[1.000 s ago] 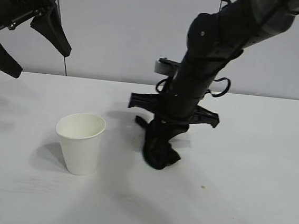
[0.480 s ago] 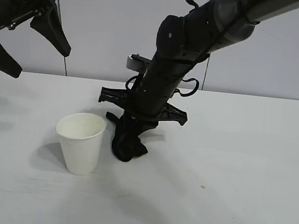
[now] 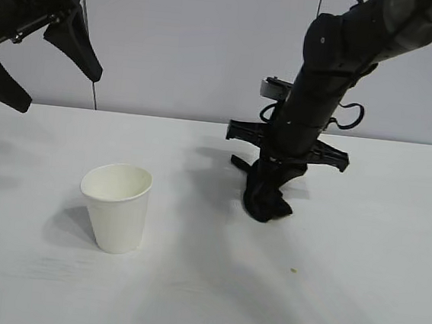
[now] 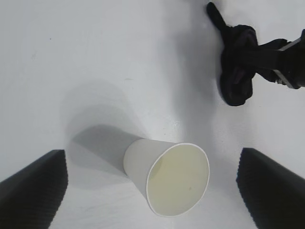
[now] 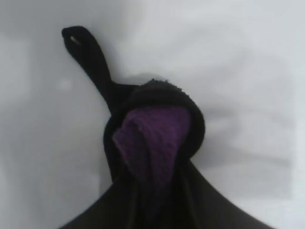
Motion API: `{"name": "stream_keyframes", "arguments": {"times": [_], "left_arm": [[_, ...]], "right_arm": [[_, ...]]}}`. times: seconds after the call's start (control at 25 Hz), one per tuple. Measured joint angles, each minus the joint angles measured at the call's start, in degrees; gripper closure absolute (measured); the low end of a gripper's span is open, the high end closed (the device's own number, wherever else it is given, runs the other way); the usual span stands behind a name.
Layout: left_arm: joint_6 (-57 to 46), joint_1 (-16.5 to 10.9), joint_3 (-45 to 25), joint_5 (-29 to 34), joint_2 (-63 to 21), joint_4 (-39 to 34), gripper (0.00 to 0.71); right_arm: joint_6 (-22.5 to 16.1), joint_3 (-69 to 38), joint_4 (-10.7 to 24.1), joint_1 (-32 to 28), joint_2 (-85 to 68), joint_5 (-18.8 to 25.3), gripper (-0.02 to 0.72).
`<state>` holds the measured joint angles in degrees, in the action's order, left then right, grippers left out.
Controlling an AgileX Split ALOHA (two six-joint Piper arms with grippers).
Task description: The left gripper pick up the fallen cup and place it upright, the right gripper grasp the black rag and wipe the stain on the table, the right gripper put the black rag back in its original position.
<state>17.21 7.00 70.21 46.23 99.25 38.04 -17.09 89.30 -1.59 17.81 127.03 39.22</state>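
Observation:
The white paper cup (image 3: pixel 116 206) stands upright on the white table (image 3: pixel 354 313), left of centre; it also shows in the left wrist view (image 4: pixel 171 179). My left gripper (image 3: pixel 58 89) hangs open and empty high above the table's left side, above the cup (image 4: pixel 152 191). My right gripper (image 3: pixel 278 172) points down, shut on the black rag (image 3: pixel 264 197), whose lower end touches the table right of centre. The rag shows purple folds in the right wrist view (image 5: pixel 152 138) and lies bunched in the left wrist view (image 4: pixel 236 71). No amber stain shows.
A tiny brown speck (image 3: pixel 292 270) lies on the table in front of the rag. A grey wall stands behind the table.
The right gripper swept the rag left to beside the cup, then back right past where it began. The cup and left gripper have not moved.

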Motion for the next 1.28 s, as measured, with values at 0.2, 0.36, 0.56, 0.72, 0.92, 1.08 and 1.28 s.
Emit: {"name": "stream_keyframes", "arguments": {"times": [0.2, 0.36, 0.56, 0.72, 0.92, 1.08, 1.28], "left_arm": [[0.0, 0.0, 0.0, 0.0, 0.0, 0.04, 0.017], [0.0, 0.0, 0.0, 0.36, 0.0, 0.11, 0.017], [0.0, 0.0, 0.0, 3.69, 0.0, 0.11, 0.017], [-0.61, 0.0, 0.0, 6.65, 0.0, 0.22, 0.017], [-0.79, 0.0, 0.0, 7.82, 0.0, 2.42, 0.017], [-0.79, 0.0, 0.0, 7.82, 0.0, 2.52, 0.017], [-0.81, 0.0, 0.0, 7.82, 0.0, 2.52, 0.017]], "right_arm": [[0.32, -14.73, 1.21, -2.3, -10.12, -0.1, 0.59], [0.38, -21.34, 1.59, -4.09, -18.25, 0.07, 0.386], [0.44, -21.95, -0.45, -4.57, -23.81, 0.78, 0.071], [2.31, -22.21, -5.08, -4.57, -28.58, 3.28, 0.071], [4.41, -22.27, -9.23, -4.57, -32.98, 4.19, 0.069], [4.63, -22.27, -10.72, -4.57, -33.27, 4.21, 0.063], [4.68, -22.27, -13.01, -4.57, -33.44, 2.26, 0.063]]}}
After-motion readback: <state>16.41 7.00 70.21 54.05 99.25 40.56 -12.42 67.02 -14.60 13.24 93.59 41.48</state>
